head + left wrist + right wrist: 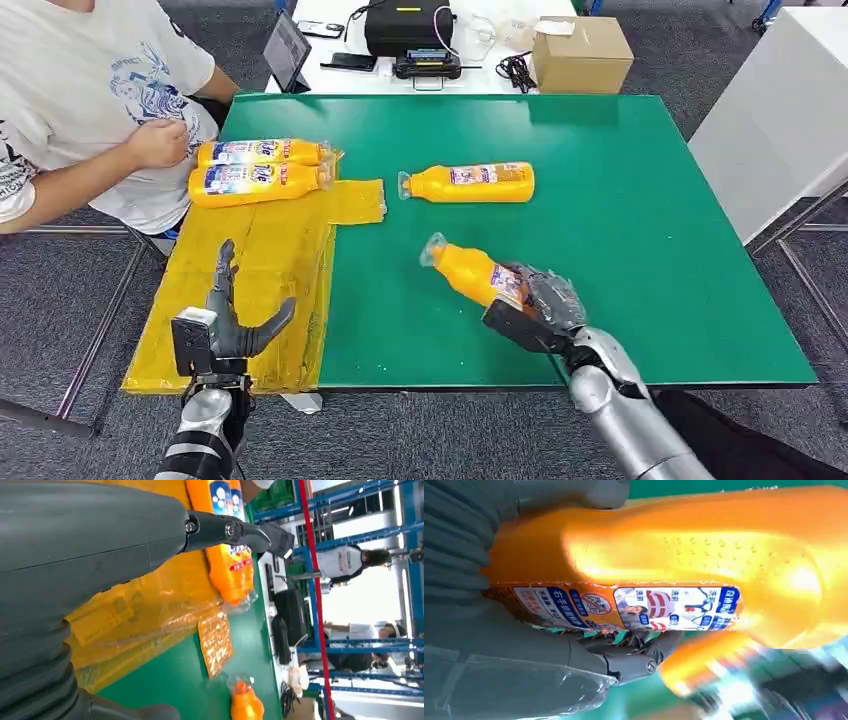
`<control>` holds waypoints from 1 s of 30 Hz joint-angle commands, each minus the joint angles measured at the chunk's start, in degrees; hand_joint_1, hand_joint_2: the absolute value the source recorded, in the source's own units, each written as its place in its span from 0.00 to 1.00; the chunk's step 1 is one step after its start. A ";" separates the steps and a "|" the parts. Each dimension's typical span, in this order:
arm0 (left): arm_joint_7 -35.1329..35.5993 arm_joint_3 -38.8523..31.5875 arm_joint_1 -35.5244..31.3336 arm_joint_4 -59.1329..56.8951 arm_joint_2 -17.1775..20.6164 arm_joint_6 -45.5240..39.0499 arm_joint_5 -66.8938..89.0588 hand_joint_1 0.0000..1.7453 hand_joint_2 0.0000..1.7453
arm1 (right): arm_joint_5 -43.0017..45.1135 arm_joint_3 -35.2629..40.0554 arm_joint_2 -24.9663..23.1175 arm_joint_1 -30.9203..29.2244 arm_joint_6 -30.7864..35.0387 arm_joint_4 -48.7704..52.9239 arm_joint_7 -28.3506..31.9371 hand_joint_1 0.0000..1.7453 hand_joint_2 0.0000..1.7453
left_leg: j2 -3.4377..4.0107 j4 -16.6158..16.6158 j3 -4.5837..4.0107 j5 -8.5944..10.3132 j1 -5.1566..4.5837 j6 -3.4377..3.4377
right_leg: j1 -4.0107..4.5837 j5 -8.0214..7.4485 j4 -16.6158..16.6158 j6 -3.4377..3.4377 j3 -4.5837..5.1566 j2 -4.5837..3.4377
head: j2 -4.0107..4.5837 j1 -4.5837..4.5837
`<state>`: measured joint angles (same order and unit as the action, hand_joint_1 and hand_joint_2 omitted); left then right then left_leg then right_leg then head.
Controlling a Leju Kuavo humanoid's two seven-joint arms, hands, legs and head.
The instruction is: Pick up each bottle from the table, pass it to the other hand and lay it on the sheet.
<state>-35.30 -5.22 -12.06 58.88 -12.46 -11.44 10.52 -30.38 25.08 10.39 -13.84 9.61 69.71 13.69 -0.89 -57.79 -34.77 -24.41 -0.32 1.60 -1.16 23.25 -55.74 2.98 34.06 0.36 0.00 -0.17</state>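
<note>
Two bottles (262, 170) lie on the sheet (250, 300) at the table's (650, 250) left edge | your right hand (535, 305) grips a third bottle (470, 272), lifted for handover | left hand (235, 320) waits empty, fingers spread | fourth bottle (470, 183) lies mid-table.

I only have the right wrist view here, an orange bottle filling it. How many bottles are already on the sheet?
Observer: Two orange plastic bottles lie side by side on the yellow plastic sheet.
Operator: Any left on the table?
Observer: One more orange bottle lies on the green table, beyond the held orange bottle in the right hand.
Operator: And the left hand?
Observer: The left hand is over the sheet, fingers apart, holding nothing.
</note>
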 commanded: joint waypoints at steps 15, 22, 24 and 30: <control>11.96 12.12 3.48 7.60 1.57 21.50 -21.88 0.00 1.00 | 6.56 -20.09 -15.11 10.79 6.77 17.73 17.12 1.00 1.00 | 0.03 0.02 0.01 -0.09 -0.01 -0.10 | 0.01 0.08 0.04 -0.14 -0.06 0.00 | 0.00 0.04; 13.14 14.12 4.20 8.43 2.46 24.27 -24.48 0.00 1.00 | 6.42 -19.90 -15.93 11.75 6.33 16.80 18.08 1.00 1.00 | 0.14 0.00 0.12 -0.16 0.05 -0.12 | 0.07 0.10 0.05 -0.15 -0.15 -0.10 | 0.00 0.04; 14.34 15.80 4.53 8.88 3.02 27.00 -26.73 0.00 1.00 | 5.54 -18.59 -16.41 12.57 5.20 15.52 18.70 1.00 1.00 | 0.14 0.00 0.11 -0.15 0.06 -0.12 | 0.07 0.09 0.05 -0.16 -0.13 -0.10 | 0.00 0.04; 15.07 19.05 4.84 9.43 3.21 27.83 -28.19 0.00 1.00 | -0.57 -9.72 -20.06 13.30 7.10 7.36 21.51 1.00 1.00 | 0.18 0.07 -0.01 -0.08 0.04 -0.09 | 0.05 0.01 0.11 -0.12 -0.01 -0.16 | 0.00 0.04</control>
<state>-21.29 8.75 -6.76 68.74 -11.82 16.04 -16.39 -26.77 7.69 -5.81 -0.12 14.84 87.37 33.44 -0.91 -57.78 -34.98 -24.42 -0.36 1.61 -1.20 23.27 -55.73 2.97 34.21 0.37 0.00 -0.13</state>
